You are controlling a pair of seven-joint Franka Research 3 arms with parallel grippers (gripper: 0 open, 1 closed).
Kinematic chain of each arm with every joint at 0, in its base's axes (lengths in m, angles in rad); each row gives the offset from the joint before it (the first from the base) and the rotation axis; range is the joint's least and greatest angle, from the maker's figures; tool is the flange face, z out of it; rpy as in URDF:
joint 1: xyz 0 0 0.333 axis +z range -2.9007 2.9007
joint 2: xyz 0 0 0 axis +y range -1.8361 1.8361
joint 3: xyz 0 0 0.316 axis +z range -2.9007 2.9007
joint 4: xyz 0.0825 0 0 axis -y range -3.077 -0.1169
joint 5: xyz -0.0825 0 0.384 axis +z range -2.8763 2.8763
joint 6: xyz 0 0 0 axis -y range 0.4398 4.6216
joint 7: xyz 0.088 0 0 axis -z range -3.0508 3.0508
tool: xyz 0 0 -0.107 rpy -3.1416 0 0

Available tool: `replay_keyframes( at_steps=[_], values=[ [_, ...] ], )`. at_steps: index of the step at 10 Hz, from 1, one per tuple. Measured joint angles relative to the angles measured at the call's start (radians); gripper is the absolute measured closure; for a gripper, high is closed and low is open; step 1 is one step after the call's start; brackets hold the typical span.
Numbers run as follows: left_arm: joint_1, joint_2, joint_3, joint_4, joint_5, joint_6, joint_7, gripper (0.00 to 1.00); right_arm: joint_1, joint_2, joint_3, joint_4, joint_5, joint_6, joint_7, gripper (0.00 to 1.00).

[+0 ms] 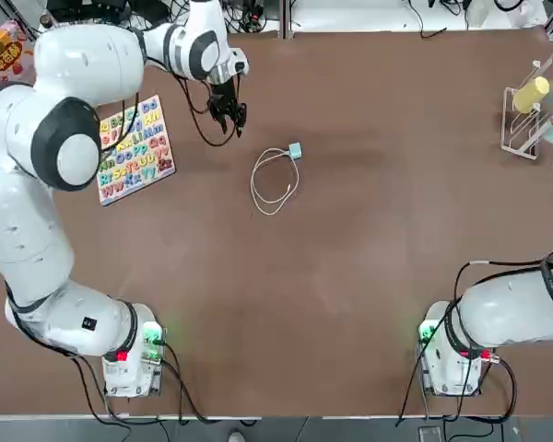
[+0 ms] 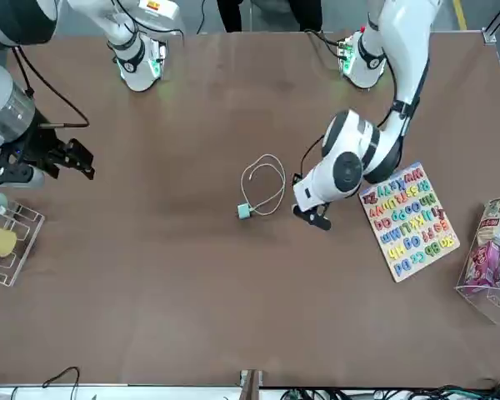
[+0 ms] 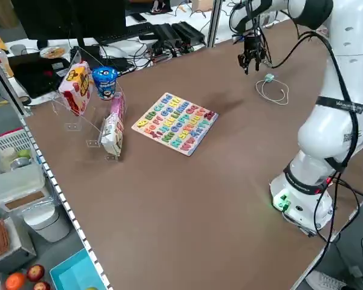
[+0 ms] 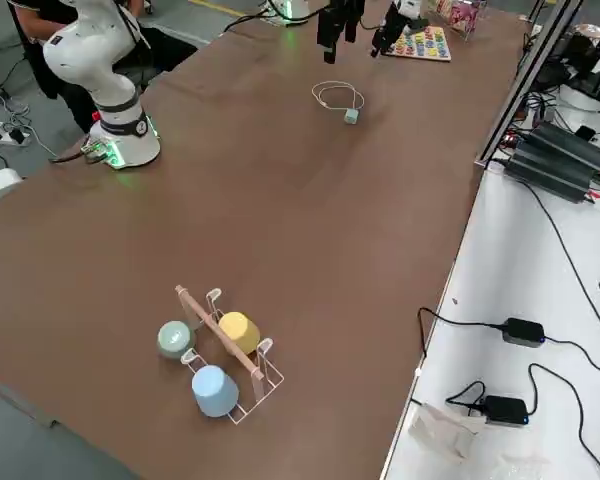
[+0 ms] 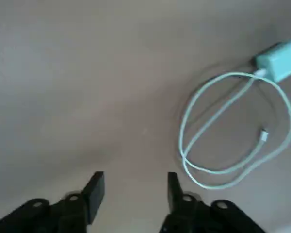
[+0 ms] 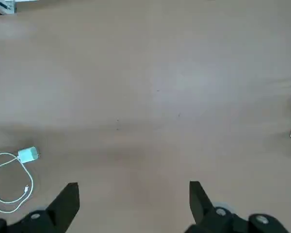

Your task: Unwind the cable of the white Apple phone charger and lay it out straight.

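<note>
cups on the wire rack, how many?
3, all on the wire rack near the table's far-right corner: a yellow cup on the middle peg, a green cup beside it, a blue cup at the rack's end. None appear hidden.

from overhead we are looking straight down on the table (image 1: 350, 304); from across it we are facing the robot. two raised side cameras are looking down diagonally. both wrist cameras are sitting above the tabletop, the left one close and the right one high up, sharing the coiled cable (image 5: 218, 126) with every wider view.
</note>
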Motion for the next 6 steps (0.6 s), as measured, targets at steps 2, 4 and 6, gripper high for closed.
replay_keyframes(
  at_steps=[2,4,6],
  values=[
    [-0.013,0.046,0.000,0.010,0.040,0.064,-0.061,0.43,0.000,0.006,0.001,0.000,0.000,0.004,0.123,0.00],
    [-0.053,0.081,0.000,0.020,0.066,0.109,-0.139,0.43,0.003,0.029,0.001,-0.001,0.000,0.005,0.277,0.00],
    [-0.103,0.096,-0.001,0.024,0.122,0.112,-0.211,0.43,0.016,0.060,0.001,-0.001,0.003,0.008,0.480,0.00]
  ],
)
